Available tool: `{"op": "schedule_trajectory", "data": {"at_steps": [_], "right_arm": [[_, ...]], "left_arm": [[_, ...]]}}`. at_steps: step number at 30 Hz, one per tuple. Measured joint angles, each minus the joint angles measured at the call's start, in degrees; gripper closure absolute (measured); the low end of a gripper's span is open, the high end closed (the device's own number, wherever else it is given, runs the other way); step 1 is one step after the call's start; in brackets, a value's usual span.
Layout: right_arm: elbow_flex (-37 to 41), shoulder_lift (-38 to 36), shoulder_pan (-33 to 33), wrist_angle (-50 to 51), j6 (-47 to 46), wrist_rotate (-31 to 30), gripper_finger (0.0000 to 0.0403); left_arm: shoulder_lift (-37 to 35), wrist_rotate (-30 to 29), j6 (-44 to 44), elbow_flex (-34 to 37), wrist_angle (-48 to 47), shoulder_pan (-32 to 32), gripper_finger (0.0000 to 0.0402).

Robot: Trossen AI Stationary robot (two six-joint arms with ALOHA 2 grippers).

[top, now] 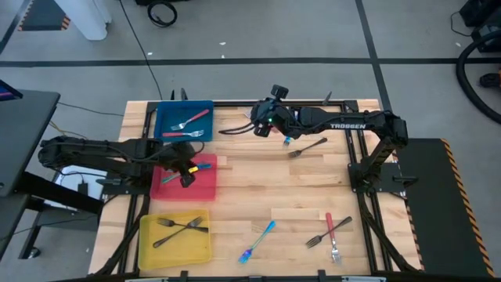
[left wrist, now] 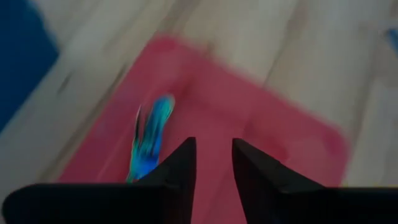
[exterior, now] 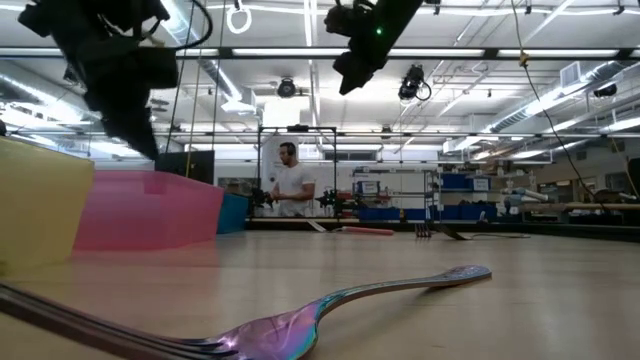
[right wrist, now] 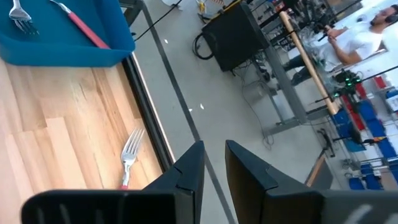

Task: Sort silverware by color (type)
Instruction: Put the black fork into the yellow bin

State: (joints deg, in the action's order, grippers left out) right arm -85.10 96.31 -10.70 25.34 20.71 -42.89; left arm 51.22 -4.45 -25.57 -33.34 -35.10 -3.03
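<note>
My left gripper [top: 186, 174] [left wrist: 213, 146] hovers open over the red tray [top: 205, 186], nothing between its fingers. Just beside its fingertips a blue-handled utensil [left wrist: 149, 138] [top: 200, 166] lies flat on the tray floor. My right gripper [top: 264, 129] [right wrist: 214, 148] hangs open and empty in the air near the table's far edge. The blue tray [top: 168, 117] holds a red-handled fork [top: 194, 119] [right wrist: 84, 28]. Dark grey forks [top: 178, 227] lie in the yellow tray [top: 153, 249]. Loose silverware rests on the table: a dark fork [top: 307, 147], a blue-handled piece [top: 258, 241] and a red-handled fork [top: 338, 225].
The three trays stand in a column along the table's left side. A small fork [right wrist: 129, 152] lies near the far edge under my right arm. More forks [top: 322, 237] lie at the near right. A person [exterior: 292, 185] stands in the room beyond the table.
</note>
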Motion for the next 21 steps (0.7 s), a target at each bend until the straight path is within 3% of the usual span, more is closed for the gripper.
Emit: {"op": "schedule_trajectory", "data": {"at_steps": [6,13,21], "right_arm": [[0.00,0.02,-5.37,-0.40,-0.04,13.50,0.0330],[0.00,0.02,-10.02,-0.40,0.08,16.07,0.0330],[0.00,0.13,-14.80,-3.86,0.40,27.80,0.0322]], "left_arm": [[0.02,-0.03,11.92,0.00,16.64,-0.04,0.0299],[0.02,-0.05,26.94,0.00,36.94,-0.04,0.0299],[0.15,-0.04,35.76,-0.04,47.80,-0.04,0.0299]]}}
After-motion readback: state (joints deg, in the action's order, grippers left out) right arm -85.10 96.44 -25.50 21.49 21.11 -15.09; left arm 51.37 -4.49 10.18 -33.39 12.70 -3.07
